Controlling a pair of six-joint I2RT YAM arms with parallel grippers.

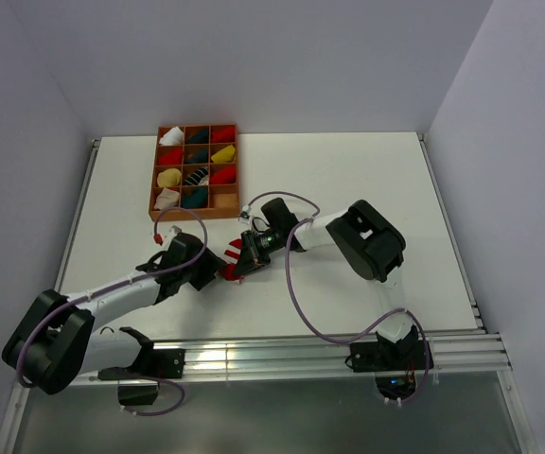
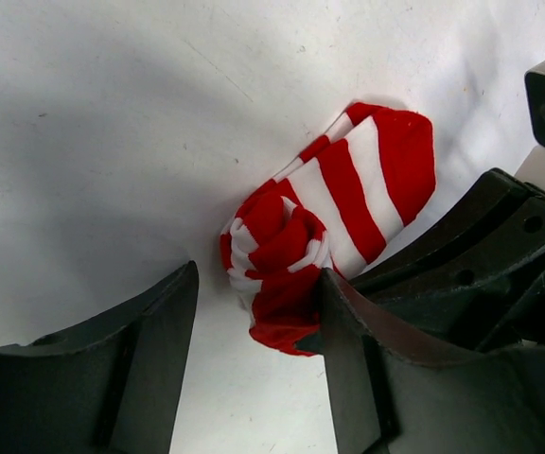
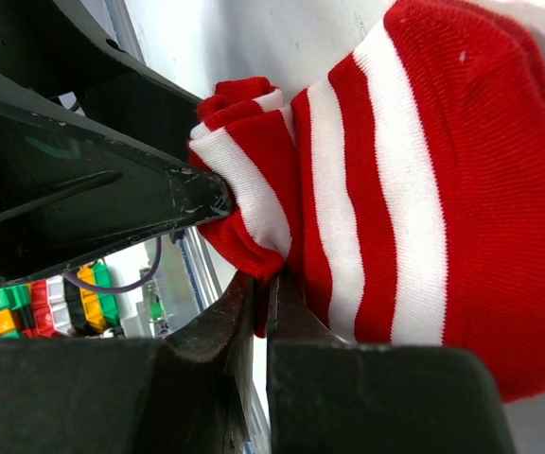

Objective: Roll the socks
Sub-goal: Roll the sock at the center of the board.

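Note:
One of the socks, red-and-white striped [image 1: 232,259], lies on the white table between my two grippers. Its near end is rolled into a tight bundle [image 2: 277,241], while the rest [image 3: 395,189] lies flat. My left gripper [image 2: 259,284] stands open around the bundle. Its right finger [image 2: 348,322] touches the bundle and its left finger [image 2: 159,322] stands apart from it. My right gripper [image 3: 266,284] is shut on a fold of the sock next to the roll. The left gripper [image 1: 218,268] and right gripper [image 1: 247,255] meet at the sock.
A wooden divided box [image 1: 194,217] stands at the back left of the table, holding rolled bundles in red, yellow, white and dark colours. The aluminium rail [image 1: 282,355] runs along the near edge. Purple cables loop over both arms.

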